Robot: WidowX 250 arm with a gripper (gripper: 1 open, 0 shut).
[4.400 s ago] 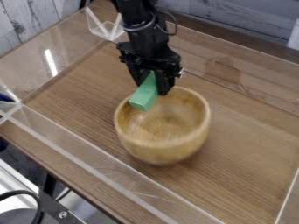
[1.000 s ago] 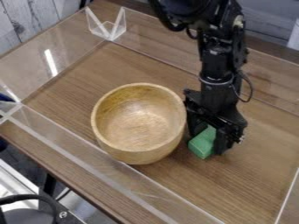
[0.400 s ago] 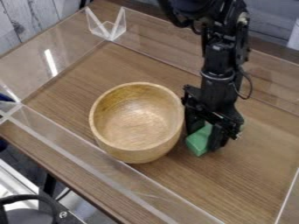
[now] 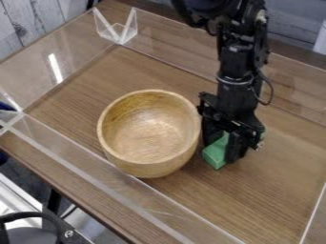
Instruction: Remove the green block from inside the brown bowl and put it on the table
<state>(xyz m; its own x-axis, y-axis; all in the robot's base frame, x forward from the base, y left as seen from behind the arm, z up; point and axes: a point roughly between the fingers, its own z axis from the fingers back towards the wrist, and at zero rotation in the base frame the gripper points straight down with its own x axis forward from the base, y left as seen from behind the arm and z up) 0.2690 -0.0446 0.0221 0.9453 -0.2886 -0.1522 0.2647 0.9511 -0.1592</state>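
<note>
The green block (image 4: 218,153) stands on the table (image 4: 109,71) just right of the brown bowl (image 4: 143,164), close to its outer wall. My gripper (image 4: 226,150) points down over it, its black fingers (image 4: 241,141) on either side of the block and shut on it. The bowl's inside holds nothing.
Low clear acrylic walls (image 4: 76,186) edge the tabletop on all sides. A small clear angled piece (image 4: 117,27) stands at the back left corner. Bare wood lies in front of and to the right of the gripper.
The block has left the bowl: it hung in the gripper above the bowl, and now rests on the table at the bowl's right. Over the last second the arm has moved only slightly.
</note>
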